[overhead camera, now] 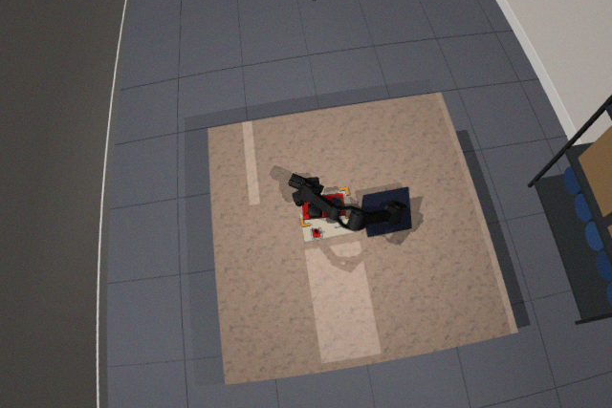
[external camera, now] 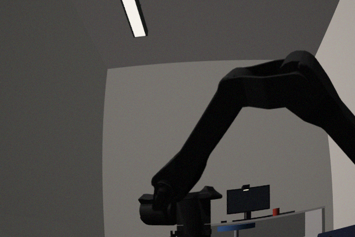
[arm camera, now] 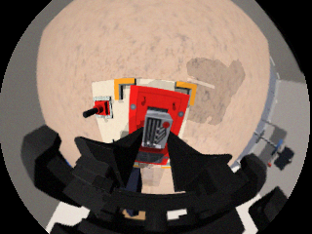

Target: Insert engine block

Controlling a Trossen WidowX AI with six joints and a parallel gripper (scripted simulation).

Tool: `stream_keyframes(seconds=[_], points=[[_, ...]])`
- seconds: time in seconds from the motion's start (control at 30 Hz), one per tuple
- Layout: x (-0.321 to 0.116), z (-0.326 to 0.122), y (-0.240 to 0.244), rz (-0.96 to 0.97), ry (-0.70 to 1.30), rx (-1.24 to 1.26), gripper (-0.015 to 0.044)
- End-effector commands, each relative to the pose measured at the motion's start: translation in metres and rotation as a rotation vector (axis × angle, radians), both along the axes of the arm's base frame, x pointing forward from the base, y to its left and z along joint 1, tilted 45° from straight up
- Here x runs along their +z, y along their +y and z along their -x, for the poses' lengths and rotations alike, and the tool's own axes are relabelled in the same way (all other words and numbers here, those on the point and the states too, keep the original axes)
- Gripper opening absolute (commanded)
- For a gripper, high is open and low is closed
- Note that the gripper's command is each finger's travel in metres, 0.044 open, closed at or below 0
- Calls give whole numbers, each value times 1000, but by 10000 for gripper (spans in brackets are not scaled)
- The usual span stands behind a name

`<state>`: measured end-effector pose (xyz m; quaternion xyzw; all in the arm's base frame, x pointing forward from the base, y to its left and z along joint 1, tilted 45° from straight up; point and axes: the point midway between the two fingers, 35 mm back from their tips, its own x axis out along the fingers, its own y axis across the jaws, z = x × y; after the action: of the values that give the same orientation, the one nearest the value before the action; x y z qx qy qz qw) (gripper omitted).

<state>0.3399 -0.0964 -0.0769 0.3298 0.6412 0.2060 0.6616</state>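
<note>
The grey engine block (arm camera: 157,128), with slots and a round red spot on its top, is between the fingertips of my gripper (arm camera: 155,132) in the wrist view. The gripper is shut on it. The block is over the middle of the red car body (arm camera: 171,100) (overhead camera: 338,197) and looks slightly turned against it. The fingers and the block hide most of the opening, so its depth and any contact with the rib cannot be told. In the top view the arm covers the block. In the exterior view the fingertips are below the frame.
The car body lies on a pale board (arm camera: 106,128) (overhead camera: 345,236) between orange corner brackets (arm camera: 124,82) (overhead camera: 344,189). A small red piece (arm camera: 101,108) (overhead camera: 316,232) with a black peg stands beside it on the board. The arm's base is on a dark blue plate (overhead camera: 390,227).
</note>
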Motion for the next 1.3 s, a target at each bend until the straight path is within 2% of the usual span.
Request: stream_keyframes(seconds=[0.0,1.27], points=[[-1,0,1,1,-9,10,158],[-5,-1,5,0,-8,9,158]])
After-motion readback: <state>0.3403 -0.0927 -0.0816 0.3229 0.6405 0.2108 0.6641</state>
